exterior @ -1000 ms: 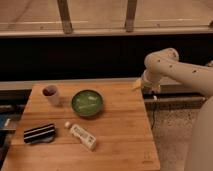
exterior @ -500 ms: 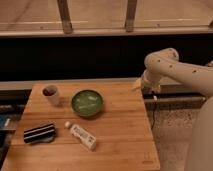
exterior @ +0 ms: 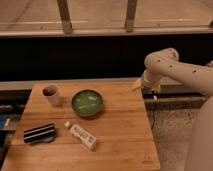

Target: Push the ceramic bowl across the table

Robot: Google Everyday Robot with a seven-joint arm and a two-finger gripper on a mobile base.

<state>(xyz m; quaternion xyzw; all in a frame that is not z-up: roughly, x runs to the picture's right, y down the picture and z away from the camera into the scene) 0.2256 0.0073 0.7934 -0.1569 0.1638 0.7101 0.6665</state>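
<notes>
The ceramic bowl (exterior: 87, 102) sits near the middle of the surface (exterior: 125, 130). The tool (exterior: 145, 87) hangs by the far right corner, well apart from it. It is open. A push toward the left edge could knock the white cup (exterior: 50, 94) over. Toward the near edge, the bottle (exterior: 82, 136) and the black thing (exterior: 39, 133) stand in the way, and a hard shove could send the bowl off an edge
</notes>
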